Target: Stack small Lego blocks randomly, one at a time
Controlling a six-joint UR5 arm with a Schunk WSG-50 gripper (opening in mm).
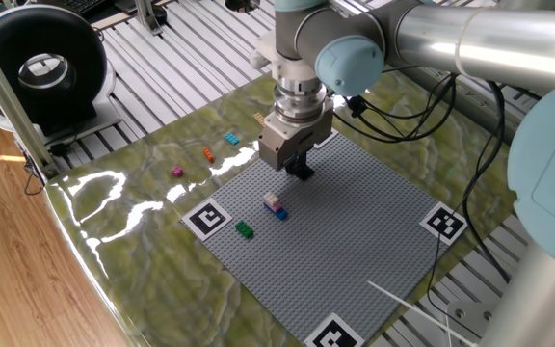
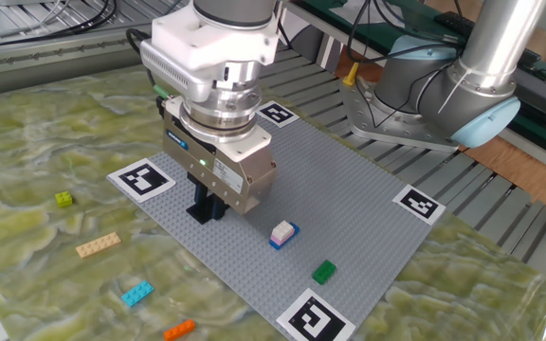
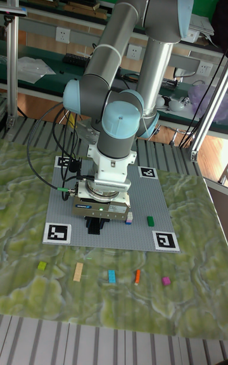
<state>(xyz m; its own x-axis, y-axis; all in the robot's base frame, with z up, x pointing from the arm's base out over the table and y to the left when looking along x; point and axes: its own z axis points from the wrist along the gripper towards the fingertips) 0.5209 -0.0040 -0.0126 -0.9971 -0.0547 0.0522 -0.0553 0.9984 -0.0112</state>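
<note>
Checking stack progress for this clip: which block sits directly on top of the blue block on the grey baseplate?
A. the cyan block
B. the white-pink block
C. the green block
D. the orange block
B: the white-pink block rests on the blue block on the grey baseplate, while the green block lies alone on the plate and the orange block and cyan block lie off it.

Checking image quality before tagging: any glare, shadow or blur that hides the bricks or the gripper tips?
One fixed view: white glare streaks on the green mat near the magenta brick, which stays readable. The other fixed view: sharp, and the gripper fingers are dark against the grey plate, so their state is readable. Tall fixed view: even light; bricks are tiny, and the pink-on-blue stack is half hidden.
</note>
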